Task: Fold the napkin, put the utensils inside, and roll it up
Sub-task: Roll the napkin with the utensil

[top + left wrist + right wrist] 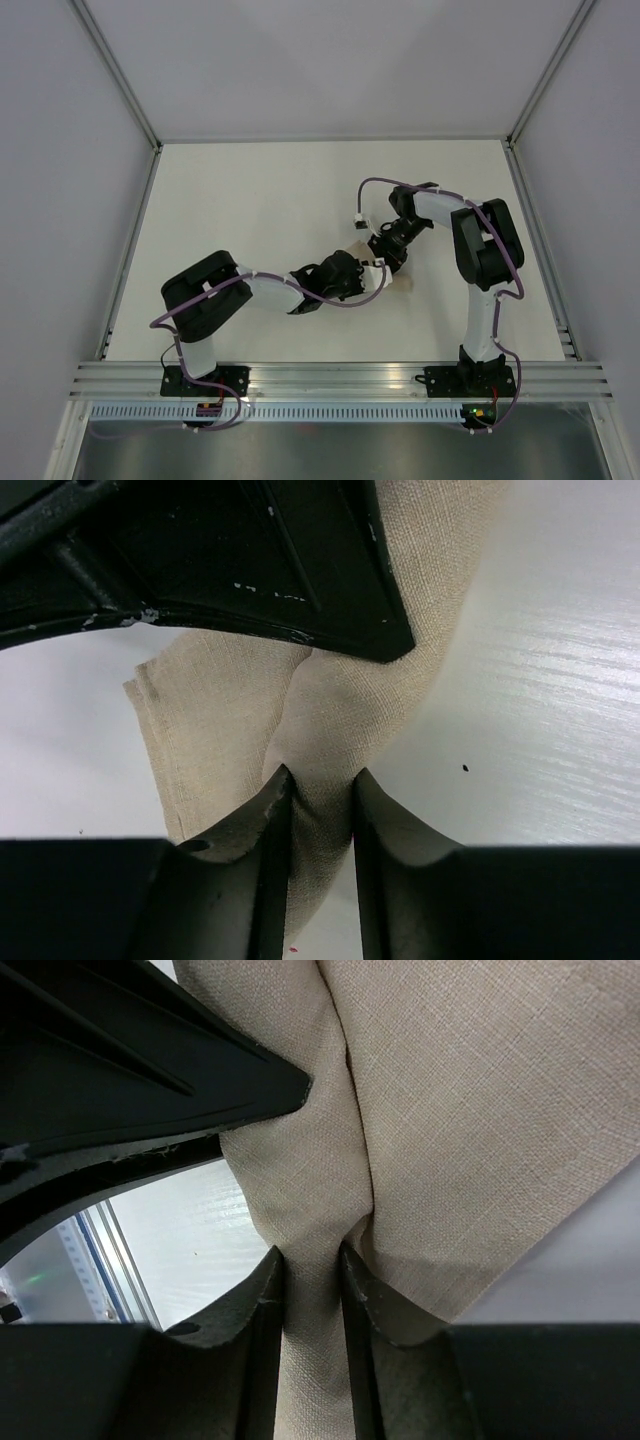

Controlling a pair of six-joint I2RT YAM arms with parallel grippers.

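Top view: left arm (262,290) and right arm (482,245) meeting over middle of white table (250,200). Black wrists crowding over napkin (404,285), only beige sliver showing.

Left wrist view: left gripper (322,792) pinching raised napkin fold. Right arm's dark housing overhanging cloth.

Right wrist view: right gripper (312,1270) clamping another fold. Left arm's housing blocking upper left, creased cloth filling the middle and upper right.

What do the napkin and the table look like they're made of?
The napkin: woven cloth, probably linen or a cotton blend, matte beige; the crisscross thread weave and soft creases show. The table: hard white board, likely laminate, slightly glossy, with fine streaked grain.
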